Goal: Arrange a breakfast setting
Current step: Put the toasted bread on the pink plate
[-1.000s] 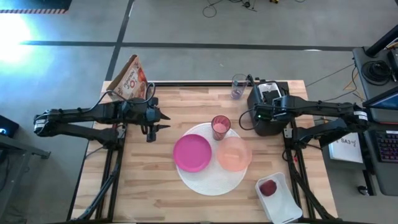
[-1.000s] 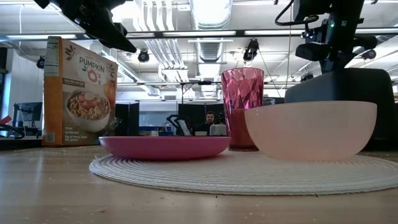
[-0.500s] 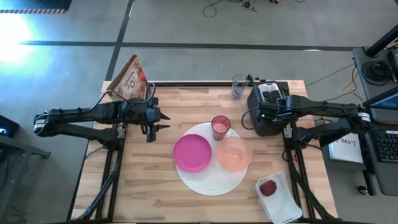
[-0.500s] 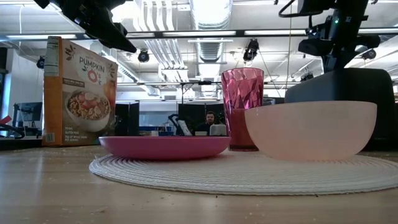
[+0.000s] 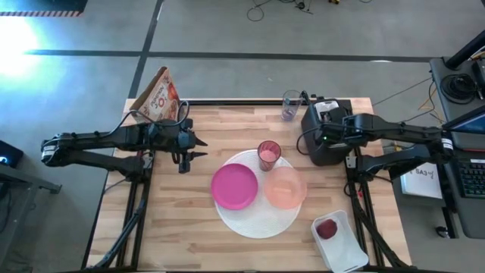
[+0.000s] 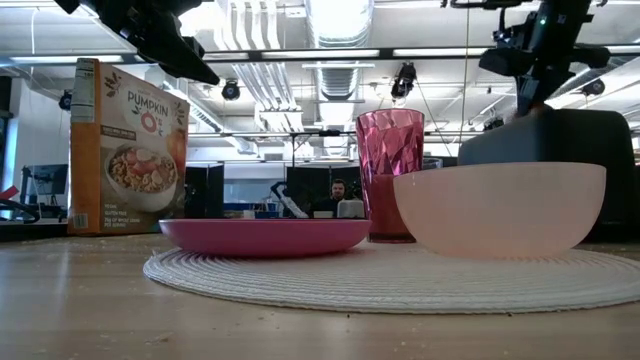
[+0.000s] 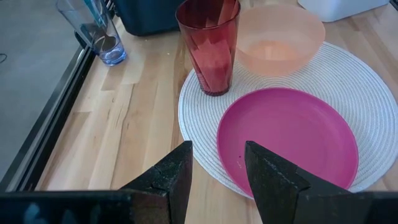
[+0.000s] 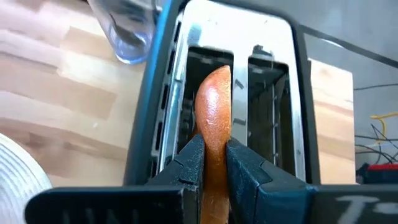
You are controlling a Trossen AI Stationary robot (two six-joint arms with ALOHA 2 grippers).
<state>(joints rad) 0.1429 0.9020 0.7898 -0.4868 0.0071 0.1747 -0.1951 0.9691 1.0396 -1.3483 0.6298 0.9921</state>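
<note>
The small magenta plate (image 5: 234, 186) and see-through peach bowl (image 5: 285, 187) sit on the big white round mat (image 5: 258, 220). Farther right, the right gripper (image 8: 211, 163) pinches the brown bagel (image 8: 214, 112) above the black toaster (image 5: 322, 148). The left gripper (image 7: 216, 163) hangs open, far left.

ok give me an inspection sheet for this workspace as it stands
surface: wooden table, crumbs near the front edge in the low view
job's things: woven white placemat carrying magenta plate, peach bowl and pink tumbler; cereal box at back left corner; red fruit in white tray; bagel half
clutter: clear glass beside black toaster
end effectors: left end effector open, hovering left of the placemat; right end effector shut on the bagel half over a toaster slot
cables: black cords behind the toaster and on the floor
surroundings: open office, a seated person far behind the table
</note>
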